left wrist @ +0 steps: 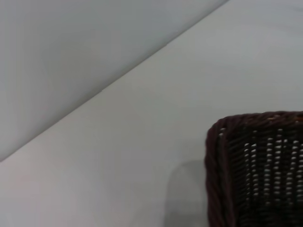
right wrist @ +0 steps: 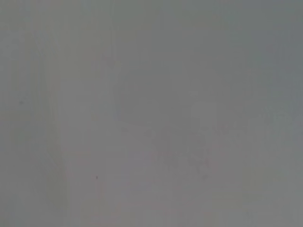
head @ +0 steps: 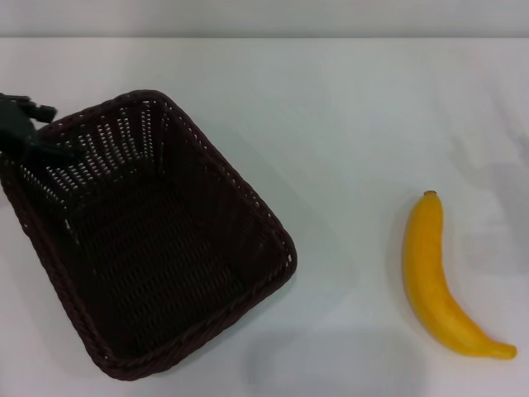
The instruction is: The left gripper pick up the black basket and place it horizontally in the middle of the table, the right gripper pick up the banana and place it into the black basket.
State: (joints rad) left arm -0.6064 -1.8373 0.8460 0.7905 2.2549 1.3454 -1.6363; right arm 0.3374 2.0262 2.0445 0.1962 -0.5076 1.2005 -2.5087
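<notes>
The black basket lies on the left part of the white table, turned diagonally, with nothing inside it. My left gripper is at the basket's far-left corner, one part outside the rim and one part reaching over the wall. In the left wrist view one braided corner of the basket shows against the table. The banana lies alone on the right side of the table, stem end pointing away from me. My right gripper is out of view; the right wrist view holds only a plain grey surface.
The table's far edge runs across the top of the head view. Bare tabletop lies between the basket and the banana.
</notes>
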